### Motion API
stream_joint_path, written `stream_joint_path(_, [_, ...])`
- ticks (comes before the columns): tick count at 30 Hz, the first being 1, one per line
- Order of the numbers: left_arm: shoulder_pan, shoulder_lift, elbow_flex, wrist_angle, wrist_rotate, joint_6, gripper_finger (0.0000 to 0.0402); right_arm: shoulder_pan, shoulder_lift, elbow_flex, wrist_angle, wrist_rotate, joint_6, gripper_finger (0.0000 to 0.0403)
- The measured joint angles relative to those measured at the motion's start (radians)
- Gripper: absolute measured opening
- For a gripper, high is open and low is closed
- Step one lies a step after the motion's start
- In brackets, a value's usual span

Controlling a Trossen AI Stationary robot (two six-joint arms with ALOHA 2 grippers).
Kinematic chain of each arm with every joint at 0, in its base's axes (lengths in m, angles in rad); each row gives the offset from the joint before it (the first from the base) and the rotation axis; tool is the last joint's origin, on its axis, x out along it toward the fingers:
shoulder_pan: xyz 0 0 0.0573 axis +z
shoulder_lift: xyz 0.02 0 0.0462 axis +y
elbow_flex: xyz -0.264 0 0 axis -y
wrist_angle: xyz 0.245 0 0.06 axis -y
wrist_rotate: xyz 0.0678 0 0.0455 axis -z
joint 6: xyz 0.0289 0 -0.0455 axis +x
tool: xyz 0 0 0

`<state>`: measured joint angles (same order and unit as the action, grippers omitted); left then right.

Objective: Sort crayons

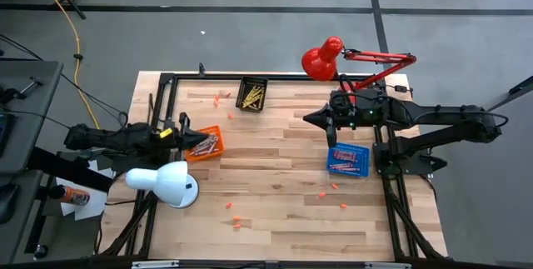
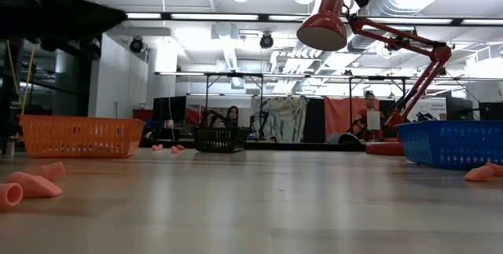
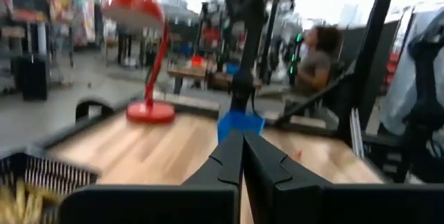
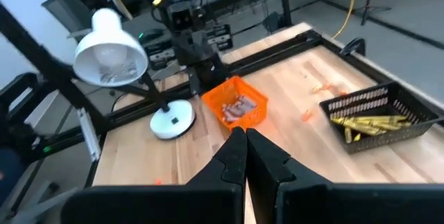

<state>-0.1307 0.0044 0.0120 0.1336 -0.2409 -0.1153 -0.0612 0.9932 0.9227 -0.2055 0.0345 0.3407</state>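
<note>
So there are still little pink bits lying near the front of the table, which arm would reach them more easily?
Probably the right. The right gripper hangs high, behind and to the left of the blue basket, and two pink bits lie just in front of that basket. The left gripper is at the orange basket, nearer the other bits.

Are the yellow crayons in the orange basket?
No, the yellow crayons lie in the black basket, while the orange basket holds greyish and pink ones.
</note>
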Motion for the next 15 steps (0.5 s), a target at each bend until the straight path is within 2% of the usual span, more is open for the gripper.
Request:
stream_joint_path(3, [0.0,0.001,0.0,-0.088,-0.02,-0.026,0.0,0.0,-0.002,0.0,-0.057,-0.026,0.023,0.0])
stream_joint_path(8, [0.0,0.017,0.002,-0.089,-0.031,-0.031,0.0,0.0,-0.056,-0.033,-0.197,-0.071,0.044,0.0])
stream_joint_path(12, [0.0,0.018,0.002,-0.087,-0.031,-0.031,0.0001,0.002,-0.183,-0.141,-0.17,-0.098,0.044,0.0])
stream_joint_path(15, [0.0,0.018,0.002,-0.087,-0.031,-0.031,0.0001,0.003,-0.317,-0.279,-0.071,-0.085,0.044,0.0])
